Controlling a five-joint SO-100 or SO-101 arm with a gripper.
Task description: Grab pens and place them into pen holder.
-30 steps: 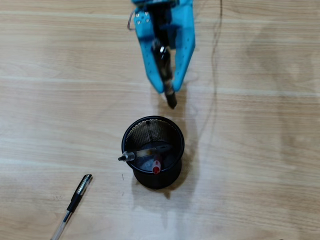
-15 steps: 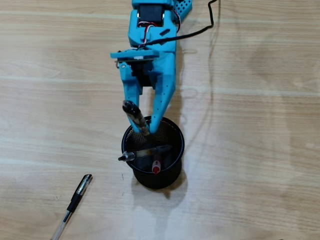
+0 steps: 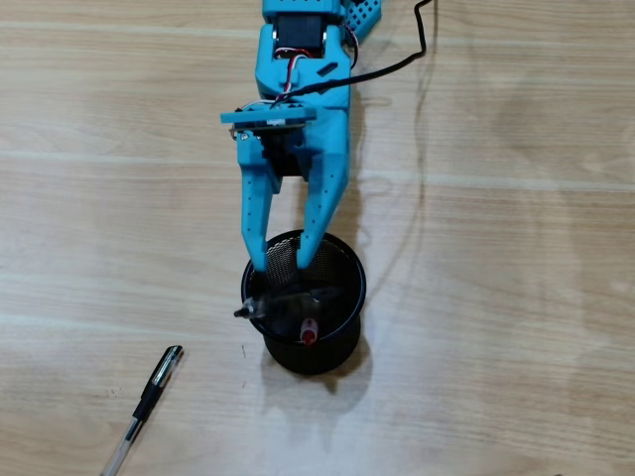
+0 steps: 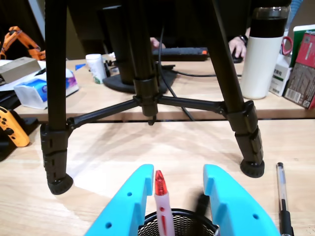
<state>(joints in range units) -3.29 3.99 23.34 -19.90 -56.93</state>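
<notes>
The black wire-mesh pen holder [image 3: 337,337] stands below my blue gripper [image 3: 279,263], whose fingertips reach just over its near rim. The jaws are apart and hold nothing. A red translucent pen [image 3: 310,333] stands in the holder. In the wrist view this red pen [image 4: 160,196] rises beside the left finger. A dark pen [image 3: 288,301] lies slanted across the holder's mouth, its tip poking over the left rim. In the wrist view it is a dark blur [image 4: 201,202] by the right finger, above the holder's rim [image 4: 182,212]. A clear stick pen with a black cap [image 3: 146,405] lies on the table, also in the wrist view [image 4: 281,194].
The wooden table [image 3: 516,297] is bare around the holder. In the wrist view a black tripod stands ahead, with feet at the left [image 4: 58,182] and the right [image 4: 252,166]. A white bottle [image 4: 263,54], boxes and a keyboard sit on a desk beyond.
</notes>
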